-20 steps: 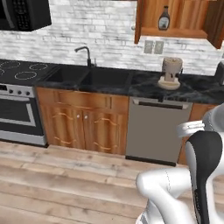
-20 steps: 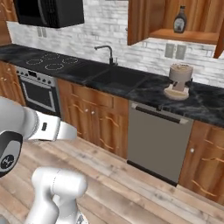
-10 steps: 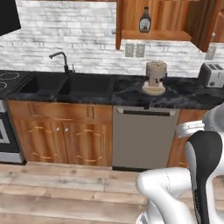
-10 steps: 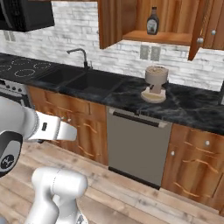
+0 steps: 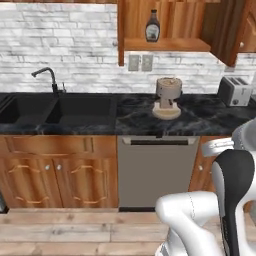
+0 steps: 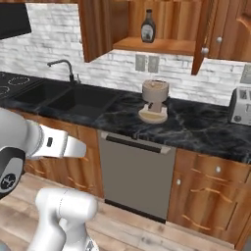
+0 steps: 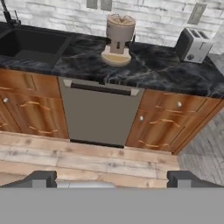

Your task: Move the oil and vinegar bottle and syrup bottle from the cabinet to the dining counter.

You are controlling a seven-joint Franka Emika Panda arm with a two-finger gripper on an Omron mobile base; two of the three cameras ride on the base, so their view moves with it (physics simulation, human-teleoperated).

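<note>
High on the wall in the left base view, the cabinet (image 5: 165, 22) stood with its door swung out to the right, and the syrup (image 5: 152, 27) sat upright on the bottom shelf, cap up, long axis vertical, label facing the room. Below it on the black desk (image 5: 200, 117) stood a brown coffee grinder (image 5: 168, 97) on a round base, with a toaster (image 5: 233, 90) further right and a sink (image 5: 55, 109) with a tap (image 5: 47, 77) to the left. A grey dishwasher (image 5: 156, 172) sat under the desk.

From the right base view, the syrup (image 6: 148, 27) stood upright near the back of the open cabinet (image 6: 157, 24), above and a little left of the grinder (image 6: 155, 101). The toaster (image 6: 241, 105) sat at the right edge, the sink (image 6: 73, 98) to the left.

Low at the bottom of the hand view, the hand (image 7: 111, 180) had its two dark fingertips (image 7: 41, 178) spread wide apart, released, with nothing between them. It faced the dishwasher (image 7: 99, 111), well back from the desk (image 7: 166, 70), grinder (image 7: 118, 39) and toaster (image 7: 193, 45). The syrup's shelf lay higher than this view reached, so the bottle was well apart from the hand.
</note>
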